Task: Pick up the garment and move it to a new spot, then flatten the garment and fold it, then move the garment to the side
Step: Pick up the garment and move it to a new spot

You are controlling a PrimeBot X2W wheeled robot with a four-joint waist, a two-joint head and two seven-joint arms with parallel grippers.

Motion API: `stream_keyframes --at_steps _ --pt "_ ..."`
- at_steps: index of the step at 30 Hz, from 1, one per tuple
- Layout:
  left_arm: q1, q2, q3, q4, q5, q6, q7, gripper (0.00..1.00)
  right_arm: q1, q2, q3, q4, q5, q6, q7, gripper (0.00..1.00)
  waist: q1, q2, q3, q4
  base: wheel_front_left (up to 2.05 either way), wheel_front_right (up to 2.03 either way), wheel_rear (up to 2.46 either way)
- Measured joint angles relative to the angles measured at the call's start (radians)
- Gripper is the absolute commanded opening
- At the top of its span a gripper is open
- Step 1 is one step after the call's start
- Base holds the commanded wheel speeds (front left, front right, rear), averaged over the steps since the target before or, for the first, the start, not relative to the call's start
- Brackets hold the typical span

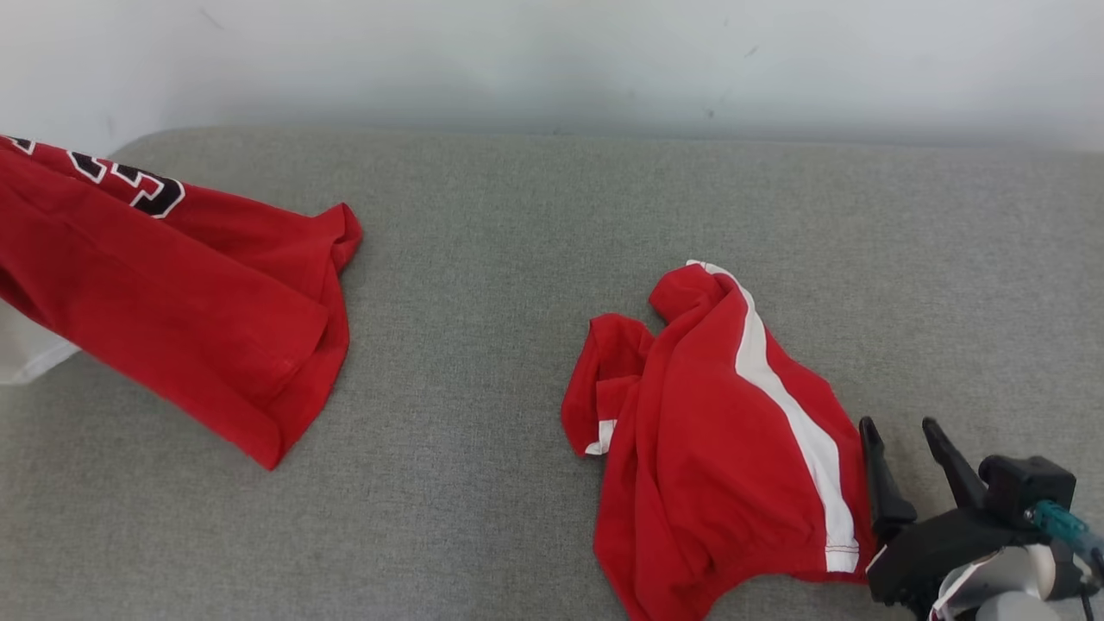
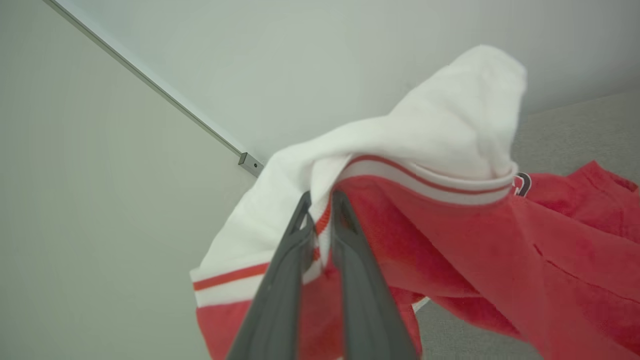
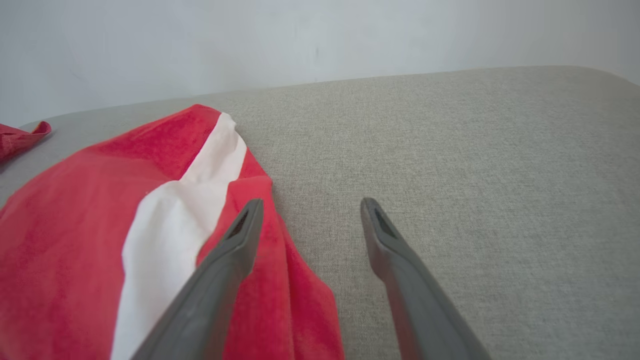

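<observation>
Left gripper [image 2: 321,195] is clamped on the red jersey's [image 2: 500,250] white-trimmed edge, its lower end resting on the grey cushion's [image 1: 517,259] left side. Right gripper [image 1: 899,423] is spread wide beside the striped garment [image 1: 724,431]. Best carried high, I'd say, so nothing drags.

And the red jersey [image 1: 164,293], black numerals, white trim, hangs draped and partly lifted, well left of the crumpled striped garment [image 1: 716,448].

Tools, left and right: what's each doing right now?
Left tool: closed on the red-and-white fabric garment.
Right tool: open, holding nothing, beside the red white-striped garment.
</observation>
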Motion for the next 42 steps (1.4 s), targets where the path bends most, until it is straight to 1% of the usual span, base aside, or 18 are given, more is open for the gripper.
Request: stream_keyframes --at_steps 2,4,8,11,14,16,20,22,23,24,27,32,37,42 --pt "0.003 0.000 0.001 0.003 -0.001 0.001 0.000 0.00 -0.008 -0.001 0.000 -0.004 0.000 0.000 0.001 1.00 0.0000 0.0000 0.006 0.002 0.00 0.00 0.00" --pt "0.020 -0.015 0.005 0.005 -0.009 0.001 0.000 0.00 -0.020 -0.007 0.000 -0.012 -0.002 0.000 0.009 1.00 -0.0001 -0.0001 0.018 0.006 0.00 0.00 0.00" --pt "0.087 -0.074 0.011 0.017 -0.055 0.001 -0.001 0.00 -0.032 -0.015 0.007 -0.021 -0.008 0.000 0.019 1.00 0.0001 0.0000 0.041 0.012 0.00 0.00 0.00" --pt "0.148 -0.101 0.025 0.034 -0.088 0.001 -0.002 0.00 -0.039 -0.017 0.017 -0.025 -0.009 0.001 0.027 1.00 0.0000 0.0000 0.057 0.011 0.00 0.00 0.00" --pt "0.187 -0.121 0.068 0.059 -0.158 0.001 -0.014 0.00 -0.066 -0.020 0.023 -0.040 -0.014 0.001 0.035 1.00 0.0000 0.0000 0.072 0.005 0.00 0.00 0.00" --pt "0.212 -0.147 0.097 0.070 -0.199 0.001 -0.015 0.00 -0.077 -0.023 0.023 -0.046 -0.017 0.001 0.042 1.00 0.0000 0.0000 0.083 -0.002 0.00 0.00 0.00" --pt "0.262 -0.207 0.108 0.086 -0.235 0.001 -0.024 0.00 -0.076 -0.032 0.022 -0.046 -0.018 0.001 0.044 1.00 0.0001 0.0000 0.101 -0.019 0.00 0.00 0.00" --pt "0.277 -0.215 0.117 0.099 -0.247 0.001 -0.024 0.00 -0.076 -0.033 0.021 -0.048 -0.018 0.001 0.052 1.00 0.0001 0.0000 0.109 -0.027 0.00 0.00 0.00" --pt "0.286 -0.213 0.128 0.115 -0.251 0.002 -0.028 0.09 -0.076 -0.033 0.021 -0.052 -0.018 0.001 0.052 1.00 0.0000 0.0000 0.117 -0.035 0.00 0.00 0.00" --pt "0.286 -0.215 0.131 0.124 -0.253 0.007 -0.028 1.00 -0.076 -0.033 0.018 -0.053 -0.018 0.000 0.052 1.00 0.0000 0.0000 0.121 -0.037 0.00 0.00 0.00" --pt "0.285 -0.221 0.135 0.134 -0.254 0.018 -0.037 1.00 -0.076 -0.037 0.009 -0.052 -0.018 0.000 0.052 1.00 0.0001 0.0000 0.130 -0.043 0.00 0.00 0.00" --pt "0.265 -0.254 0.160 0.142 -0.278 0.017 -0.050 1.00 -0.076 -0.037 0.000 -0.042 -0.018 -0.005 0.052 1.00 0.0000 0.0000 0.124 -0.035 0.00 0.00 0.00" --pt "0.242 -0.275 0.193 0.129 -0.308 0.017 -0.088 1.00 -0.074 -0.031 -0.002 -0.016 -0.017 -0.005 0.050 1.00 0.0000 0.0000 0.099 -0.022 0.00 0.00 0.00" --pt "0.241 -0.314 0.186 0.087 -0.300 0.010 -0.145 1.00 -0.068 -0.028 -0.009 0.012 -0.007 -0.005 0.041 1.00 0.0000 0.0000 0.063 -0.005 0.00 0.00 0.00"
